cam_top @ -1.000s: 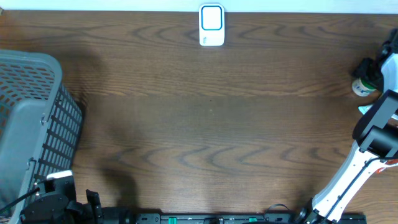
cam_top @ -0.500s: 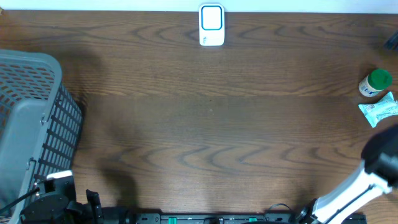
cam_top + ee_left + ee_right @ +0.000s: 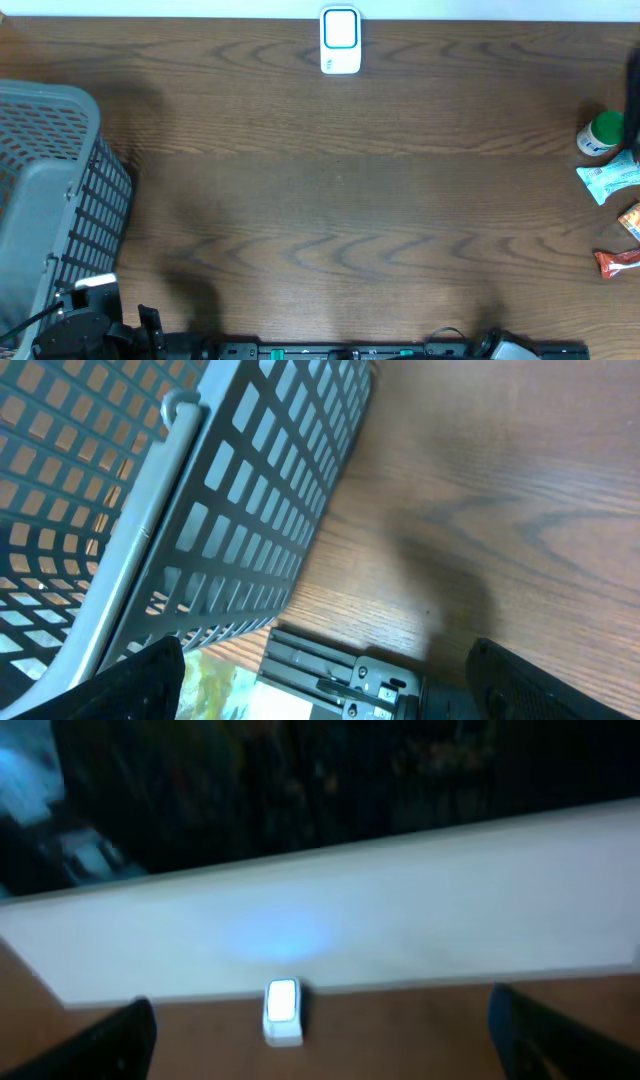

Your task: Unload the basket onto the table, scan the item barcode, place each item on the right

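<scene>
The white barcode scanner (image 3: 340,40) with a blue-lit face stands at the table's far edge, centre. The right wrist view also has the scanner (image 3: 282,1012), far ahead against a white wall. Items lie at the table's right edge: a green-capped bottle (image 3: 603,133), a pale blue packet (image 3: 612,180), an orange packet (image 3: 631,218) and a red packet (image 3: 617,262). My right gripper (image 3: 330,1055) is open and empty, raised and facing the scanner; it does not show in the overhead view. My left gripper (image 3: 330,695) is open and empty, raised beside the basket.
A grey mesh basket (image 3: 50,200) fills the left side of the table, and its wall (image 3: 250,510) is close ahead of the left gripper. The left arm's base (image 3: 90,320) sits at the front left. A black rail (image 3: 350,350) runs along the front edge.
The right arm has swung away from the right-edge items and out of the overhead view, uncovering the blue, orange and red packets. The left arm has not moved.
</scene>
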Robot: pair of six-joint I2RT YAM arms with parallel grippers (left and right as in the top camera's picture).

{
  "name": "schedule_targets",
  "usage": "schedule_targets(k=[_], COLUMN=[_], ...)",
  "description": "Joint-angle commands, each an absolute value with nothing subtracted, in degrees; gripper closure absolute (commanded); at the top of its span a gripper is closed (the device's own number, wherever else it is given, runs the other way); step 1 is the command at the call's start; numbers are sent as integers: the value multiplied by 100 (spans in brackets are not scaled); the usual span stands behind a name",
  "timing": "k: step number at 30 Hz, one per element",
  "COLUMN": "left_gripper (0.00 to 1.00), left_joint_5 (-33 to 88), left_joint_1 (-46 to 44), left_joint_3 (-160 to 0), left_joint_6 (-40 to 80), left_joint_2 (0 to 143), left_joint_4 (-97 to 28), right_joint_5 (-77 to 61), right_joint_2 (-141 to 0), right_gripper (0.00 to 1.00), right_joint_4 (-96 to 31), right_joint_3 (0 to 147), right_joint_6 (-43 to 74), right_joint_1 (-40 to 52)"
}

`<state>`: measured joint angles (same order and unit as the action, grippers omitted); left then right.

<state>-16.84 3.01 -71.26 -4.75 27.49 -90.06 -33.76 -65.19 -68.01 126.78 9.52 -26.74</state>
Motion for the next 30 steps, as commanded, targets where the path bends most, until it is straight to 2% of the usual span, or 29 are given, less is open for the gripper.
schedule_targets(k=[1,4,8,15,19,26,30], left_gripper=[10,10,10,10,10,10,10], left_joint_5=[-1717,-1717,-1717,-1717,-1717,-1717,-1717], left_joint_1=[331,331,331,331,331,331,331], left_joint_3=[-7142,-7142,-7142,-7142,-7142,-7142,-7142], left_joint_6=[-510,-510,-510,-510,-510,-510,-510], left_joint_2=[2718,2718,2718,2718,2718,2718,2718], left_joint_4=[-9021,-9021,-9021,-9021,-9021,-9021,-9021], right_joint_5=[-2196,-1551,-1437,-969,-558,-454,-499], right_joint_2=[-5798,-5135,-4471,-3708,-3468,-3433,-3433], right_gripper=[1,1,1,1,1,1,1], right_joint_4=[-7559,-8311,-8565,-8932,-9439,-9675,-9725], right_joint_3=[12628,12619,12536,12529,12532,12558,12551], right_joint_6=[770,554,567,548,104,-742,-607], right_joint_1=[-2652,-2646,-2451,-1284,-926,-825,-823])
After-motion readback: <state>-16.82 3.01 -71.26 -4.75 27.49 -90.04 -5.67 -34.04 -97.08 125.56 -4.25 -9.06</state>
